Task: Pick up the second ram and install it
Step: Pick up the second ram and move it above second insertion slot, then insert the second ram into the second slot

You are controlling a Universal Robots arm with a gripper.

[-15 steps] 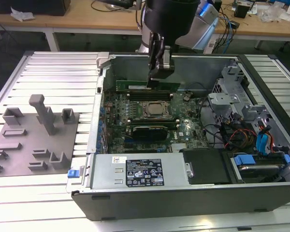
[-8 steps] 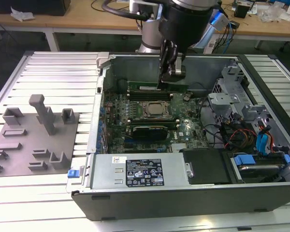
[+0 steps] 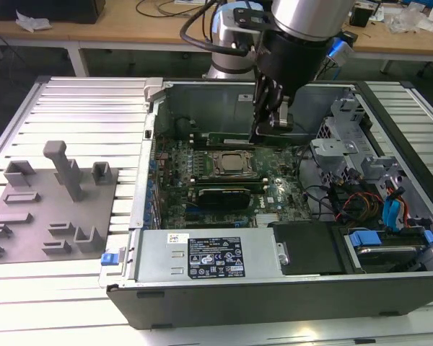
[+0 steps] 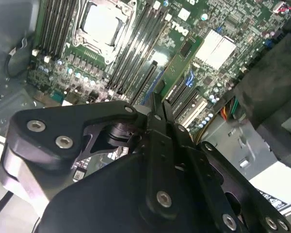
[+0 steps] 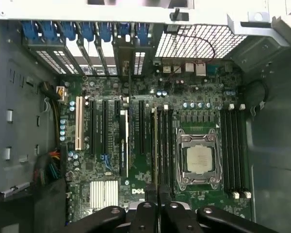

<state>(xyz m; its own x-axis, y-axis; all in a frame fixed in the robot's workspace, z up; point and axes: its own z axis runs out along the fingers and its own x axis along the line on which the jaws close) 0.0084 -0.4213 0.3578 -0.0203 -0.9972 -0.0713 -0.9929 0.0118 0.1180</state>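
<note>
1. Second ram (image 5: 156, 145): stands on edge over the memory slots just beside the processor socket (image 5: 199, 160), running parallel to them. In the exterior view it is a green strip (image 3: 231, 137) along the socket's far side. Cannot tell whether it is fully seated.
2. Gripper (image 5: 159, 204): fingers drawn almost together, pinching the ram's upper edge between them. In the second wrist view the black linkage narrows to the same tight pinch (image 4: 157, 109). In the exterior view it reaches down (image 3: 263, 137) inside the case.
3. Motherboard (image 5: 203, 97): green, lying flat in the open computer case (image 3: 274, 295). Long black expansion slots (image 5: 106, 131) sit beyond the ram, on the side away from the socket.
4. Power supply (image 3: 202, 252) is along the case's near edge, with a cable bundle (image 3: 361, 198) toward its right end in the exterior view.
5. Surface: ribbed metal table (image 3: 79, 108). A gray holder plate (image 3: 58, 194) with moulded blocks lies near its left edge in the exterior view.
6. Room: wooden benches (image 3: 130, 21) behind the table.
</note>
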